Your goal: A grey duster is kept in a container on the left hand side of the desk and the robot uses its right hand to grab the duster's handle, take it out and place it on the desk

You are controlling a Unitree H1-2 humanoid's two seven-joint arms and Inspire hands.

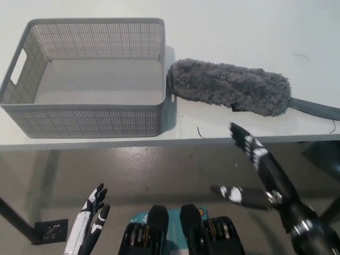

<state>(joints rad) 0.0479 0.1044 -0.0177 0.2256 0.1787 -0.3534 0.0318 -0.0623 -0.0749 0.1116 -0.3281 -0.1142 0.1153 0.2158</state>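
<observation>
Right hand point(265, 170): mine, black, fingers spread apart and holding nothing. It hangs just off the near edge of the desk point(239, 32), right of centre, apart from the duster point(228, 87).
Left hand point(90, 220): white, resting low at near left, fingers apart, holding nothing.
Duster: lies on the desk, just far of my right hand. It is a long roll of shaggy grey fluff with rounded ends, lying left to right.
Handle point(316, 109): flat, smooth, dark grey, running right out of the fluff to the picture's edge.
Duster's left end: right beside the basket's right wall; I cannot tell whether they touch.
Basket point(87, 116): grey plastic, rectangular, at the left of the desk. Its walls are pierced in a fine grid under a solid rim, with a slot grip in the left wall.
Inside basket: only its smooth grey floor shows.
Desk: white, smooth top.
</observation>
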